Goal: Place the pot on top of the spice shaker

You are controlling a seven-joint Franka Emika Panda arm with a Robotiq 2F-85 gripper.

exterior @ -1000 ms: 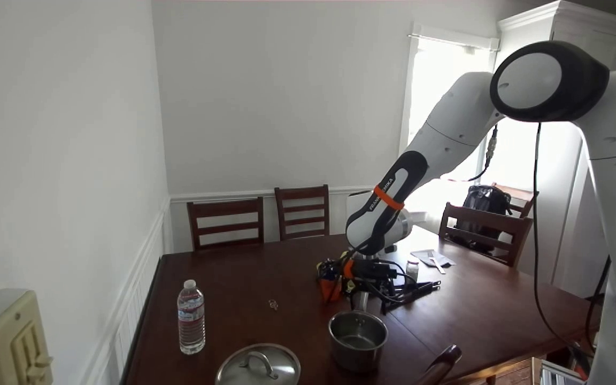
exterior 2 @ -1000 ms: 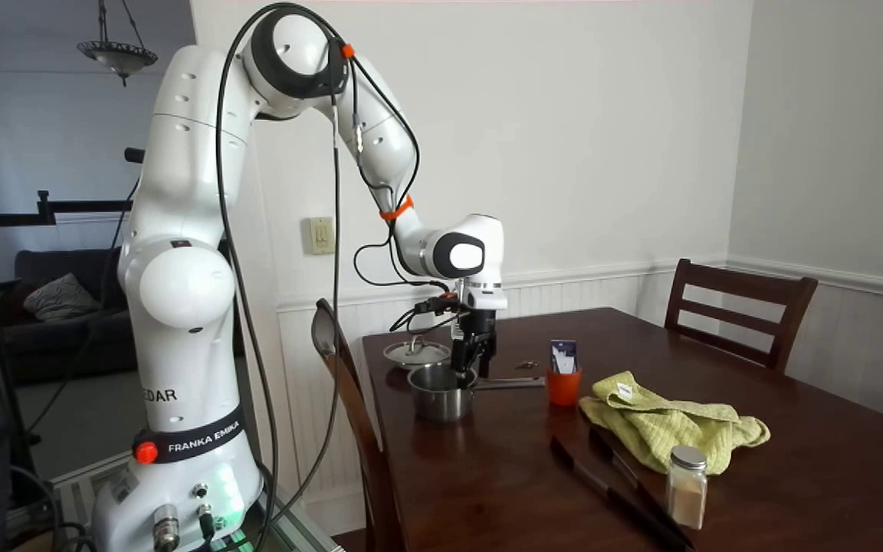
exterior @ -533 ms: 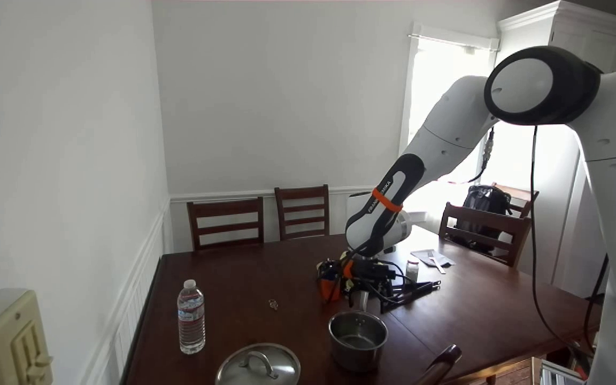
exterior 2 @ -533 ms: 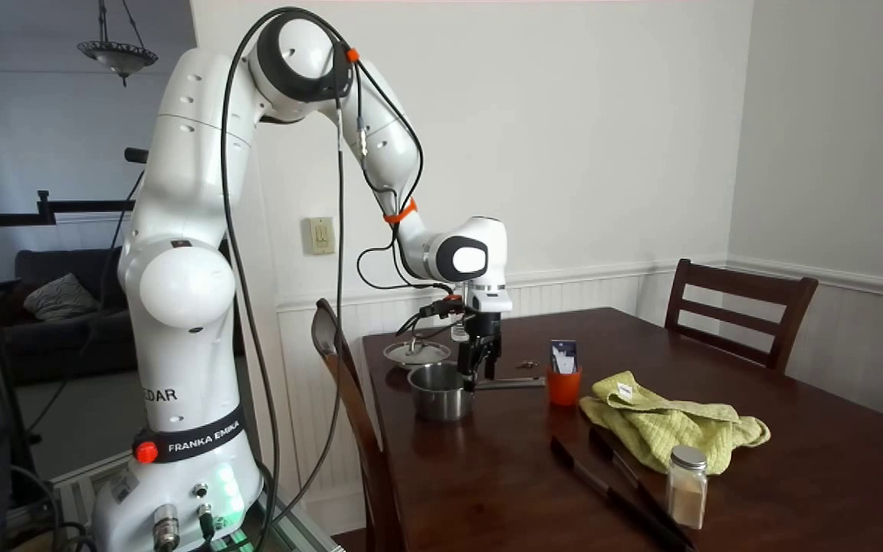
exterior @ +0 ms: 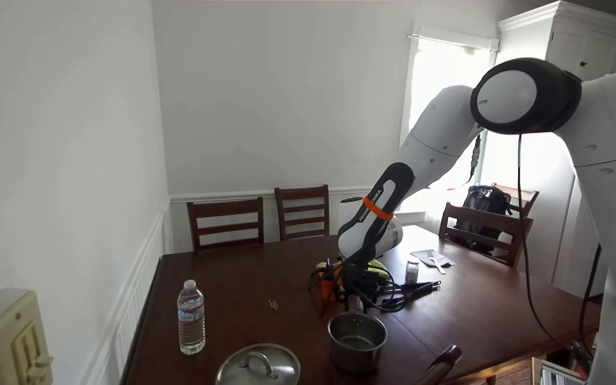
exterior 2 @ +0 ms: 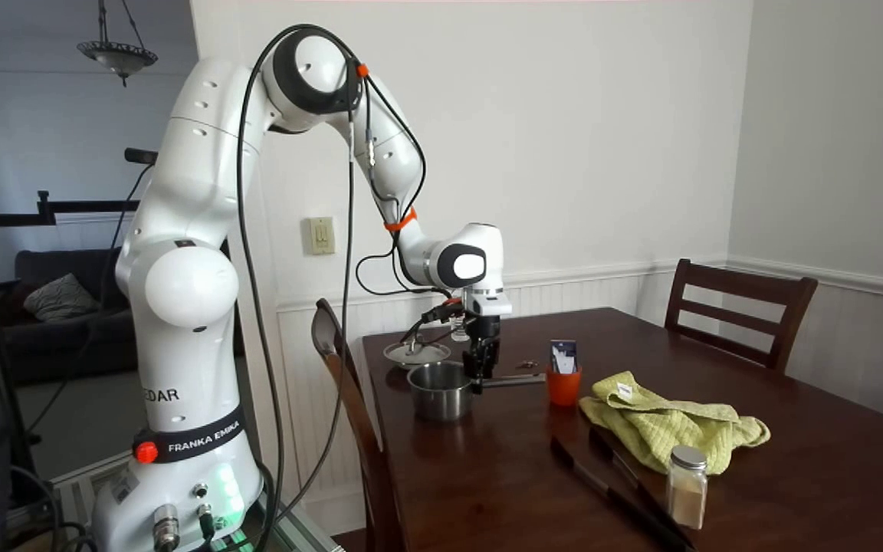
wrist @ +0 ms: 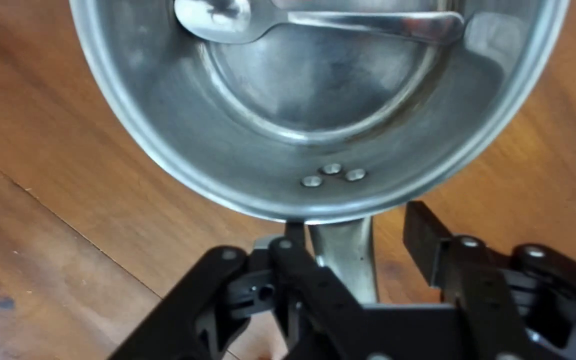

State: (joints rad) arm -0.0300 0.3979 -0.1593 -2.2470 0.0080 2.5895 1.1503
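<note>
In both exterior views, the pot (exterior 2: 441,397) is standing on the table (exterior 2: 503,491), well apart from the spice shaker (exterior 2: 688,489). In the wrist view, the gripper (wrist: 357,237) is straddling the pot's handle (wrist: 348,256), fingers (wrist: 424,245) parted, while a spoon (wrist: 348,21) is lying inside the pot.
</note>
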